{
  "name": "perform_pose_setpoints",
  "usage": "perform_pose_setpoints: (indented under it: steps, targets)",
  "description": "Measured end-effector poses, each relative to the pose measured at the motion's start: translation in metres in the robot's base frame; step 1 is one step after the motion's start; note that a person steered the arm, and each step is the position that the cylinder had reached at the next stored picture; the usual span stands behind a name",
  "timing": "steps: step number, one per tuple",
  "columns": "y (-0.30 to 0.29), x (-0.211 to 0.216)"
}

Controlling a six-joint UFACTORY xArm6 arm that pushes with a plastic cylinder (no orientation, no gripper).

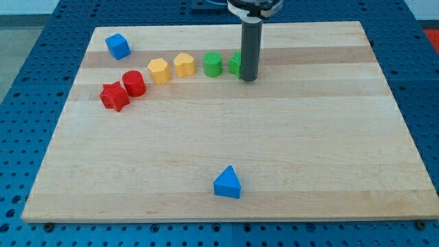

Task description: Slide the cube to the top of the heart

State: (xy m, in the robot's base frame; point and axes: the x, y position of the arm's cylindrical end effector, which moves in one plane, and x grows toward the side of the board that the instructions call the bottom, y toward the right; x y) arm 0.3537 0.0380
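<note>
A blue cube (118, 46) sits near the board's top left corner. A yellow heart (184, 65) lies in a curved row of blocks, to the right of and below the cube. My tip (249, 79) stands at the row's right end, right beside a green block (236, 64) that the rod partly hides. The tip is far to the right of both the cube and the heart.
The row also holds a red star (114, 96), a red cylinder (133, 83), a yellow hexagon (159, 71) and a green cylinder (212, 64). A blue triangle (228, 183) lies near the wooden board's (322, 151) bottom edge.
</note>
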Motion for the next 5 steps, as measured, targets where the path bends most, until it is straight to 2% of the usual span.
perform_pose_setpoints:
  steps: [1, 2, 5]
  targets:
    - [0.002, 0.026]
    - [-0.037, 0.078]
    - [-0.221, 0.091]
